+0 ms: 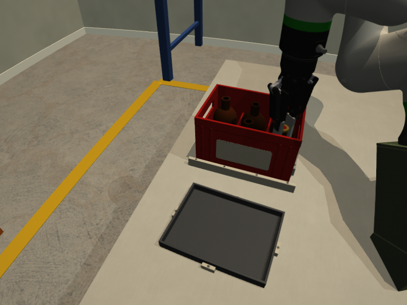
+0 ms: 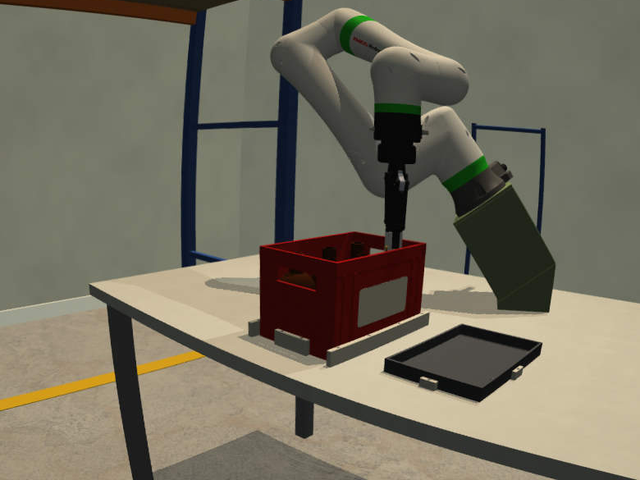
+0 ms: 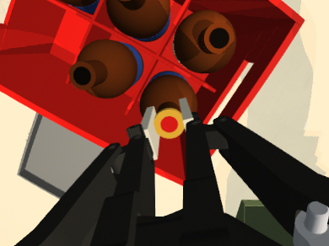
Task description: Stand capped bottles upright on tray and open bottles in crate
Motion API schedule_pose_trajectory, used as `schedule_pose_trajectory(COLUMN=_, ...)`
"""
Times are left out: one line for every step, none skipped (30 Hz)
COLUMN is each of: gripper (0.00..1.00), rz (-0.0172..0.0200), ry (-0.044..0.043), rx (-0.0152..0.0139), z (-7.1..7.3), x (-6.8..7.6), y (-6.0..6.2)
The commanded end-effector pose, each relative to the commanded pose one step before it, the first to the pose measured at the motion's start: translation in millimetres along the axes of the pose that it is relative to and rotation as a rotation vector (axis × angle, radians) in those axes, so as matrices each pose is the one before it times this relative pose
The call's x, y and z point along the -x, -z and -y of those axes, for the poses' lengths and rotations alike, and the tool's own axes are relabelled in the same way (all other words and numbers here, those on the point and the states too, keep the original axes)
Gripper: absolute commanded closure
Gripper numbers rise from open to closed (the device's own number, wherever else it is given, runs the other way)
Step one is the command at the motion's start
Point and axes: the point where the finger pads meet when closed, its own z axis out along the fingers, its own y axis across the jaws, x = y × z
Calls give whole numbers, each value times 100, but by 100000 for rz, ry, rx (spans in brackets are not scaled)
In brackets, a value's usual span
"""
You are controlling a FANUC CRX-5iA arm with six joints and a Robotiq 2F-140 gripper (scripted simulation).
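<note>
Table: pale top carrying the crate, the tray and the arm's green pedestal.
Arm: reaches from the pedestal over the crate, wrist pointing straight down into the crate's cell nearest the pedestal.
Crate: red, level on the table against a pale stop bar; six cells. Five brown bottles show in the wrist view, one to a cell; the sixth cell looks vacant.
Tray: dark, shallow, just beyond the crate's windowed side, nothing standing on it.
Open bottles: four, uncapped, upright in the crate's other cells, mouths dark and facing up.
Capped bottle: in the crate's front corner cell on the pedestal side. Long axis vertical, neck and yellow-and-red cap pointing up toward the wrist.
Gripper: clenched on the capped bottle's neck, one pale pad on each side of the cap.
Step in hand: the grasp looks made; the bottle sits down in its cell, apparently not lifted.
Next move: probably a straight vertical pull until the base tops the crate's rim and dividers, then a carry across the crate's windowed side to the tray, keeping the axis vertical, setting it down and releasing.
Risk: a tilted pull could drag the bottle on a divider and shift the crate.
</note>
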Motion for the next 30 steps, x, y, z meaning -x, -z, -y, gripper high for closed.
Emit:
schedule_pose_trajectory(gripper=100, rz=-20, ry=-31, rx=11, z=-3, x=-1, y=901)
schedule_pose_trajectory(gripper=100, rz=1, ry=-1, rx=3, z=0, x=0, y=333)
schedule_pose_trajectory(gripper=100, rz=1, ry=-1, rx=3, z=0, x=0, y=333)
schedule_pose_trajectory(gripper=100, rz=1, ry=-1, rx=3, z=0, x=0, y=333)
schedule_pose_trajectory(gripper=100, rz=1, ry=-1, rx=3, z=0, x=0, y=333)
schedule_pose_trajectory(gripper=100, rz=1, ry=-1, rx=3, z=0, x=0, y=333)
schedule_pose_trajectory(gripper=100, rz=1, ry=-1, rx=3, z=0, x=0, y=333)
schedule_pose_trajectory(gripper=100, rz=1, ry=-1, rx=3, z=0, x=0, y=333)
schedule_pose_trajectory(gripper=100, rz=1, ry=-1, rx=3, z=0, x=0, y=333)
schedule_pose_trajectory(gripper=100, rz=1, ry=-1, rx=3, z=0, x=0, y=333)
schedule_pose_trajectory(gripper=100, rz=1, ry=-1, rx=3, z=0, x=0, y=333)
schedule_pose_trajectory(gripper=100, rz=1, ry=-1, rx=3, z=0, x=0, y=333)
schedule_pose_trajectory(gripper=100, rz=0, ry=0, rx=0, z=0, x=0, y=0)
schedule_pose_trajectory(gripper=100, rz=0, ry=0, rx=0, z=0, x=0, y=0)
schedule_pose_trajectory(gripper=100, rz=28, ry=-10, rx=59, z=10, x=-25, y=196)
schedule_pose_trajectory(gripper=100, rz=-2, ry=1, rx=-4, z=-1, x=3, y=333)
schedule_pose_trajectory(gripper=100, rz=-2, ry=1, rx=-4, z=-1, x=3, y=333)
schedule_pose_trajectory(gripper=100, rz=-2, ry=1, rx=-4, z=-1, x=3, y=333)
schedule_pose_trajectory(gripper=100, rz=-2, ry=1, rx=-4, z=-1, x=3, y=333)
schedule_pose_trajectory(gripper=100, rz=-2, ry=1, rx=-4, z=-1, x=3, y=333)
schedule_pose_trajectory(gripper=100, rz=-2, ry=1, rx=-4, z=-1, x=3, y=333)
schedule_pose_trajectory(gripper=100, rz=-2, ry=1, rx=-4, z=-1, x=3, y=333)
schedule_pose_trajectory(gripper=100, rz=-2, ry=1, rx=-4, z=-1, x=3, y=333)
schedule_pose_trajectory(gripper=100, rz=-2, ry=1, rx=-4, z=-1, x=3, y=333)
schedule_pose_trajectory(gripper=100, rz=-2, ry=1, rx=-4, z=-1, x=3, y=333)
schedule_pose_trajectory(gripper=100, rz=-2, ry=1, rx=-4, z=-1, x=3, y=333)
schedule_pose_trajectory(gripper=100, rz=-2, ry=1, rx=-4, z=-1, x=3, y=333)
schedule_pose_trajectory(gripper=100, rz=-2, ry=1, rx=-4, z=-1, x=3, y=333)
schedule_pose_trajectory(gripper=100, rz=-2, ry=1, rx=-4, z=-1, x=3, y=333)
schedule_pose_trajectory(gripper=100, rz=0, ry=0, rx=0, z=0, x=0, y=0)
